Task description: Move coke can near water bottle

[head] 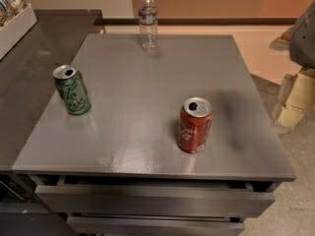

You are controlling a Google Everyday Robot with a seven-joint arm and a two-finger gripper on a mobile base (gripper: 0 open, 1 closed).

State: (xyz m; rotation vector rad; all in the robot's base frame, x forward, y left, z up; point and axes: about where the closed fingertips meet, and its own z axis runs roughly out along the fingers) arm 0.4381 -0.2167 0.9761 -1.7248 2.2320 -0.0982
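The red coke can stands upright on the grey table top, near the front, right of centre, with its silver top open. The water bottle is clear with a white cap and stands upright at the table's far edge, centre. My gripper shows as pale cream parts at the right edge of the view. It is beyond the table's right side, well to the right of the coke can and apart from it. It holds nothing that I can see.
A green can stands upright on the table's left side. A darker counter adjoins on the left, with a white tray of packets at its back. Drawers sit below the table's front edge.
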